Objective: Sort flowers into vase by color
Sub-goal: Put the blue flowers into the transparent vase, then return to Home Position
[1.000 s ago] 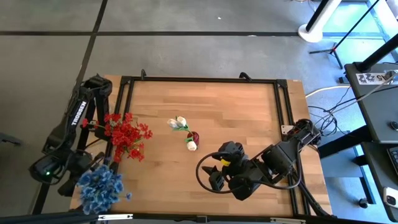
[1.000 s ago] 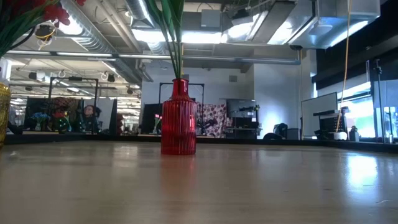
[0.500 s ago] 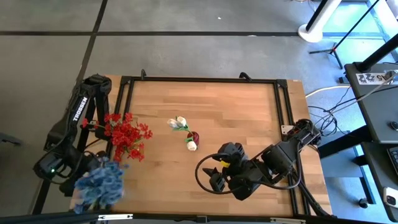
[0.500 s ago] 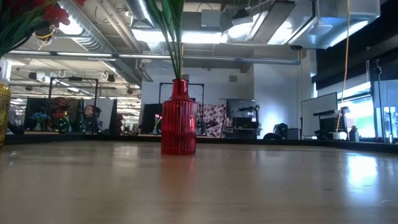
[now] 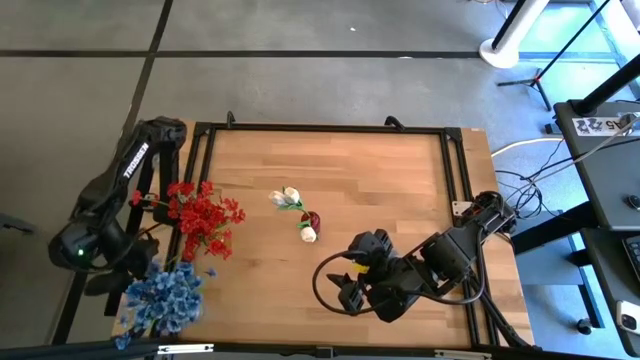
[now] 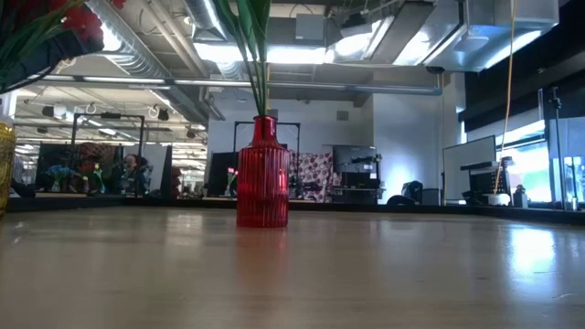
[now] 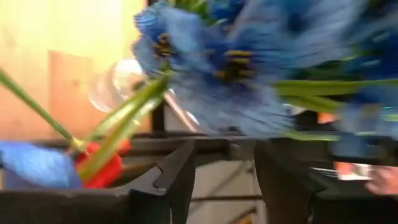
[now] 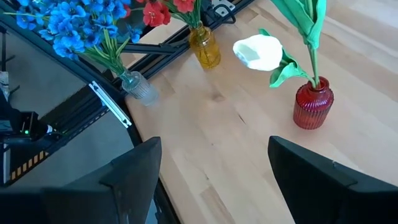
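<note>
Blue flowers (image 8: 68,25) stand in a clear glass vase (image 8: 140,88) at the table's near left corner, where the high view shows them as a blue bunch (image 5: 160,300). Red flowers (image 5: 203,220) stand in a yellow vase (image 8: 206,50). White tulips (image 5: 290,198) stand in a red ribbed vase (image 6: 262,183) mid-table. My left gripper (image 7: 221,180) is open just beside the blue blooms (image 7: 236,62), with nothing between its fingers. My right gripper (image 8: 211,186) is open wide over the table's near right part (image 5: 342,292), well away from the vases.
A black metal frame (image 5: 320,128) runs around the wooden tabletop. Bare wood (image 5: 400,190) lies between the red vase and the right arm. Cables (image 5: 520,190) and a stand sit off the table's right side.
My left arm has drawn back from the blue bunch, toward the table's left edge. The blue flowers swayed to the left and have swung back over their vase. My right arm has kept still.
</note>
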